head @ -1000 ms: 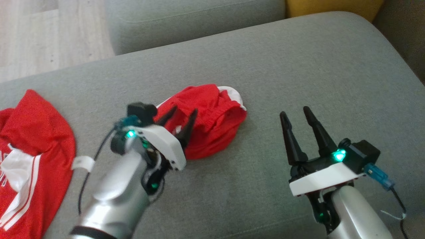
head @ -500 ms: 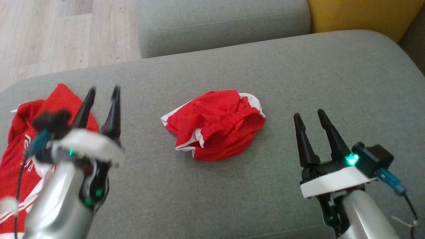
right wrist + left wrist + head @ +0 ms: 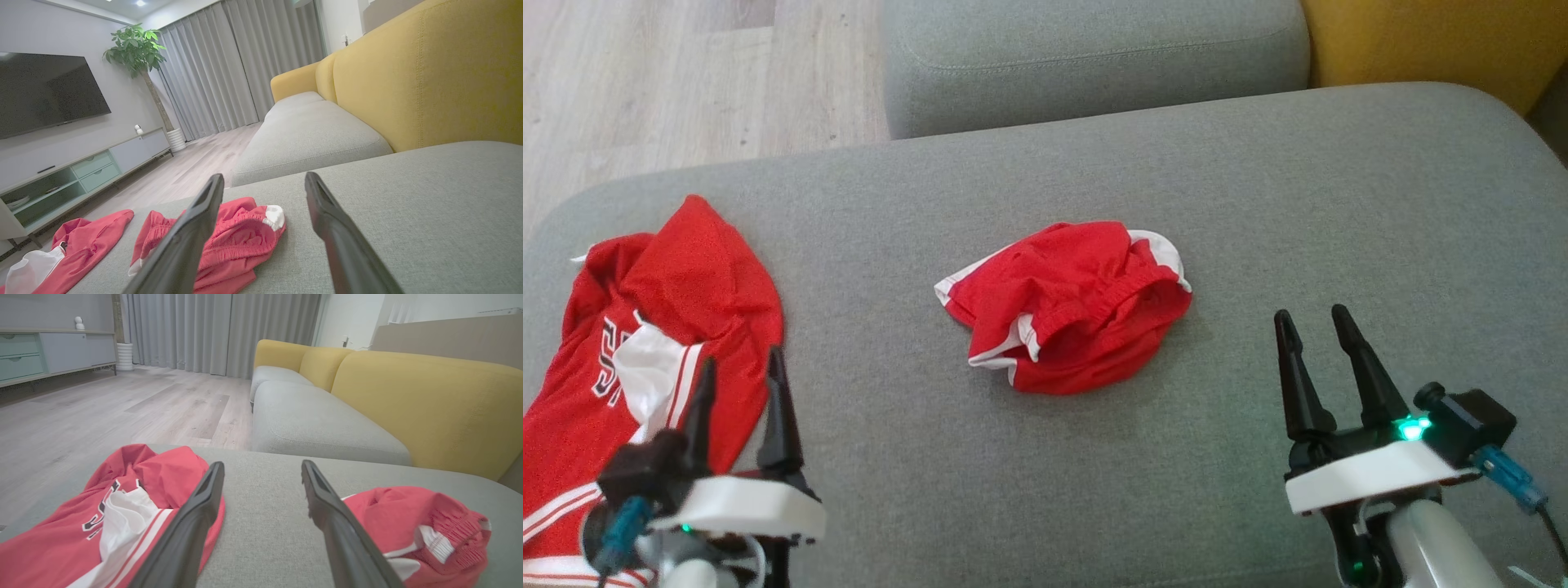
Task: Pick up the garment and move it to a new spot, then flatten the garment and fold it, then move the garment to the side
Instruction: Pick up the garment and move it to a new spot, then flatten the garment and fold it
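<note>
Over the near edge of the grey fabric cushion (image 3: 1258, 188), the left gripper (image 3: 742, 358) and right gripper (image 3: 1310, 312) hover spread, empty; rumpled red-and-white jersey (image 3: 645, 327) at the left edge, crumpled red white-trimmed shorts (image 3: 1070, 306) lying mid-cushion

Shorts (image 3: 1070, 306) sit mid seat cushion (image 3: 1258, 204), with the jersey (image 3: 678, 327) well off to their left by the cushion's edge. Left gripper (image 3: 737, 363) hangs near left, at the jersey's right edge. Right gripper (image 3: 1308, 314) hangs near right, apart from the shorts. A second cushion (image 3: 1094, 57) lies behind, the floor (image 3: 686, 82) to its left.
</note>
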`<state>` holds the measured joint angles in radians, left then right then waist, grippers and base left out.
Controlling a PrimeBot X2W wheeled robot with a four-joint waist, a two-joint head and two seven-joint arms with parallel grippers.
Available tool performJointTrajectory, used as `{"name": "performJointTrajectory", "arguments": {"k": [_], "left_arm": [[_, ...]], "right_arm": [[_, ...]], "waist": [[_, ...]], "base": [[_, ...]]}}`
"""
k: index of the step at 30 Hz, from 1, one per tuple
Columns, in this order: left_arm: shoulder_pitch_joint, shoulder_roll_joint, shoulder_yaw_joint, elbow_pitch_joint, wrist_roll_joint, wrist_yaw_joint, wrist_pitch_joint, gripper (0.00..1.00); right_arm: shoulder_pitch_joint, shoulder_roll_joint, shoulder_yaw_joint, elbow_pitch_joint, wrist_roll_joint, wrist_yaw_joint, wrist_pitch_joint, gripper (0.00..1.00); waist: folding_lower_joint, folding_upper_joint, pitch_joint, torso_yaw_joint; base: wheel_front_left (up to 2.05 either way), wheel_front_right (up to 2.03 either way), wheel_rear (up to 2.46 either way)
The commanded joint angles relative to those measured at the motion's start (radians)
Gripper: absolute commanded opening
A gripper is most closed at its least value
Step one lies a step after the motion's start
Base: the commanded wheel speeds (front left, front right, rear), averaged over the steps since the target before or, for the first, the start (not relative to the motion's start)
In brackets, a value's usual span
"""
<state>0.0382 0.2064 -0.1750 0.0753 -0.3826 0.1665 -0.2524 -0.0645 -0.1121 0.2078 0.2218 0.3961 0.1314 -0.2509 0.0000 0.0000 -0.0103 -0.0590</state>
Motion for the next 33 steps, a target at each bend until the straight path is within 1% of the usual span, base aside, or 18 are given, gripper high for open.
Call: {"name": "performJointTrajectory", "arguments": {"k": [1, 5, 12, 14, 16, 19, 23, 26, 29, 31, 33], "left_arm": [[-0.041, 0.010, 0.051, -0.039, 0.013, -0.002, -0.009, 1.00], [-0.030, -0.033, 0.081, -0.038, 0.053, -0.032, -0.009, 1.00], [-0.034, -0.080, 0.124, -0.020, 0.111, -0.081, -0.009, 1.00], [-0.034, -0.090, 0.129, -0.015, 0.122, -0.091, -0.009, 1.00], [-0.036, -0.099, 0.133, -0.011, 0.130, -0.100, -0.009, 1.00], [-0.043, -0.112, 0.129, -0.005, 0.140, -0.115, -0.009, 1.00], [-0.055, -0.125, 0.133, 0.015, 0.146, -0.130, -0.009, 1.00], [-0.060, -0.130, 0.142, 0.031, 0.148, -0.141, -0.009, 1.00], [-0.063, -0.133, 0.150, 0.039, 0.152, -0.151, -0.009, 1.00], [-0.065, -0.136, 0.152, 0.043, 0.155, -0.156, -0.009, 1.00], [-0.068, -0.138, 0.155, 0.047, 0.158, -0.162, -0.009, 1.00]], "right_arm": [[-0.033, -0.015, 0.018, -0.033, 0.003, -0.001, -0.011, 1.00], [-0.042, -0.018, 0.026, -0.031, 0.007, -0.001, -0.011, 1.00], [-0.053, -0.023, 0.042, -0.023, 0.009, -0.001, -0.011, 1.00], [-0.056, -0.025, 0.065, -0.019, 0.015, -0.001, -0.011, 1.00], [-0.064, -0.028, 0.127, -0.010, 0.049, -0.001, -0.002, 1.00], [-0.105, -0.036, 0.232, 0.009, 0.120, -0.001, 0.068, 1.00], [-0.197, -0.051, 0.338, 0.077, 0.194, -0.001, 0.203, 1.00], [-0.260, -0.055, 0.380, 0.157, 0.226, -0.001, 0.301, 1.00], [-0.304, -0.052, 0.414, 0.230, 0.264, -0.001, 0.373, 1.00], [-0.326, -0.050, 0.427, 0.277, 0.283, -0.001, 0.403, 1.00], [-0.346, -0.047, 0.430, 0.316, 0.295, -0.001, 0.409, 1.00]], "waist": [[0.0000, 0.0000, 0.001, 0.000], [0.0000, 0.0000, 0.003, 0.001], [0.0000, 0.0000, 0.002, 0.009], [0.0000, 0.0000, -0.001, 0.018], [0.0000, 0.0000, -0.003, 0.033], [0.0000, 0.0000, -0.002, 0.070], [0.0000, 0.0000, 0.000, 0.135], [0.0000, 0.0000, -0.002, 0.184], [0.0000, 0.0000, -0.001, 0.224], [0.0000, 0.0000, 0.003, 0.246], [0.0000, 0.0000, 0.008, 0.265]], "base": [[0.00, 0.00, 0.00], [0.00, 0.00, 0.00], [0.00, 0.00, 0.00], [0.00, 0.00, 0.00], [0.00, 0.00, 0.00], [0.00, 0.00, 0.00], [0.00, 0.00, 0.00], [0.00, 0.00, 0.00], [0.00, 0.00, 0.00], [0.00, 0.00, 0.00], [0.00, 0.00, 0.00]]}}
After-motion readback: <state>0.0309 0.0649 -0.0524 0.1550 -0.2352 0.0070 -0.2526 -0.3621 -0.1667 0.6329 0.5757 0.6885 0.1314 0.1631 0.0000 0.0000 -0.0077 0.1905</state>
